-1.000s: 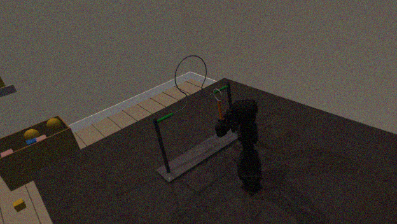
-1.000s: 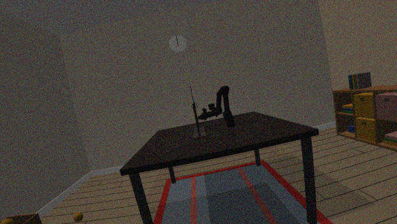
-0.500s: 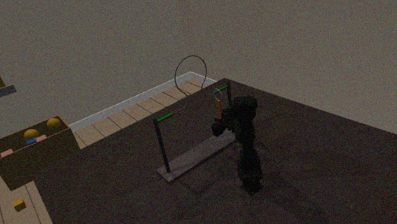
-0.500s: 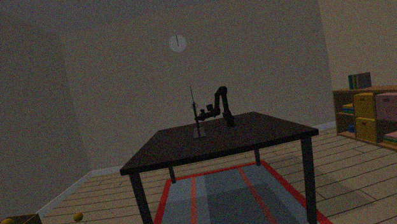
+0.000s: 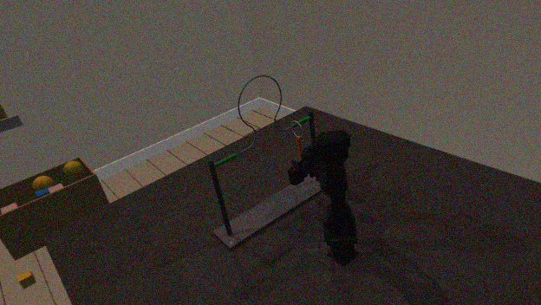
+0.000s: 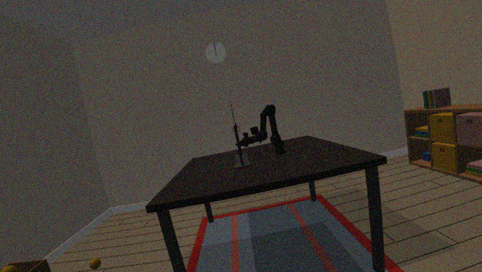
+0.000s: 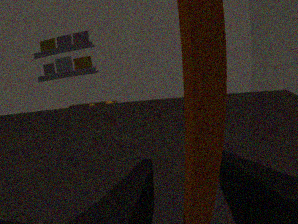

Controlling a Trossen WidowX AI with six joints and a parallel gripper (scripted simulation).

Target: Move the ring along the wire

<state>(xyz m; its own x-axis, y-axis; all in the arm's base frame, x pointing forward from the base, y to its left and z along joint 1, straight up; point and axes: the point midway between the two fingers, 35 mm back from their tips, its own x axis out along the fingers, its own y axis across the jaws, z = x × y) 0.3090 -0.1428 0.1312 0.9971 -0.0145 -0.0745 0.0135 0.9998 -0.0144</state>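
The ring [image 5: 301,128] hangs around the green part [image 5: 306,120] of the wire beside the far post [image 5: 313,132]. Its orange handle [image 5: 299,147] [image 7: 204,100] points down. My gripper [image 5: 299,165] [image 6: 240,144] [image 7: 184,163] is open, with the handle's lower part between its fingers. In the wrist view the handle is close to the right finger, with a gap to the left one; whether it touches the right finger I cannot tell. The thin grey wire [image 5: 263,75] rises in a tall loop between the posts. The other green part [image 5: 225,159] is beside the near post [image 5: 219,199].
Both posts stand on a grey base plate [image 5: 264,214] on the dark table [image 5: 152,243] [image 6: 270,170]. The arm [image 5: 340,217] [image 6: 273,124] stands on the robot's side of the frame. A toy box [image 5: 56,221] is off the table at the left of the top view.
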